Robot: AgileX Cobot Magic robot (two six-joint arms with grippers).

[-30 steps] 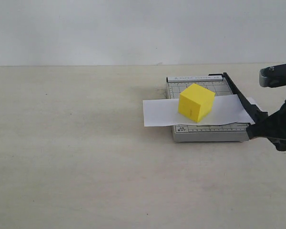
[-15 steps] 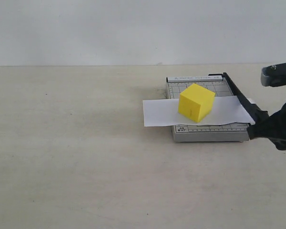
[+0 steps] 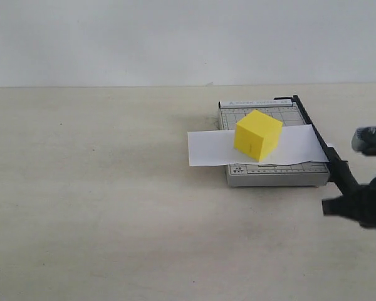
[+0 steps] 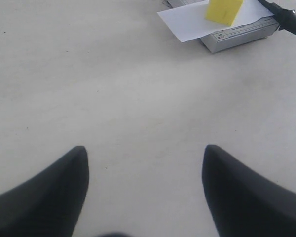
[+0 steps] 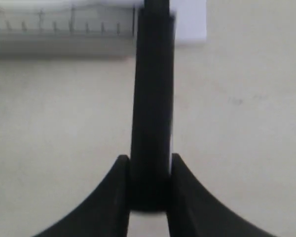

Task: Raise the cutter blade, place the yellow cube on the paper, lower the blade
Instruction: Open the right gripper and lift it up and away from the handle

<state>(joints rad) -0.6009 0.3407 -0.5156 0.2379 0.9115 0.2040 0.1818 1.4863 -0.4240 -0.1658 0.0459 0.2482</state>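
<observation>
Open table (image 3: 100,207) to the left of your cutter board (image 3: 272,175). The paper (image 3: 207,147) spans the board and overhangs it on the left. The cutter blade (image 3: 313,128) runs far-to-near along the right edge, its handle pinched by your frame-cropped right gripper (image 5: 149,163). The yellow cube (image 3: 257,134) sits on the paper. Your left gripper (image 4: 145,153) gapes wide.

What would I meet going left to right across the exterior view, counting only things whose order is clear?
Free left end of the paper → yellow cube → handle of the cutter blade → right hand, closed on that handle.
</observation>
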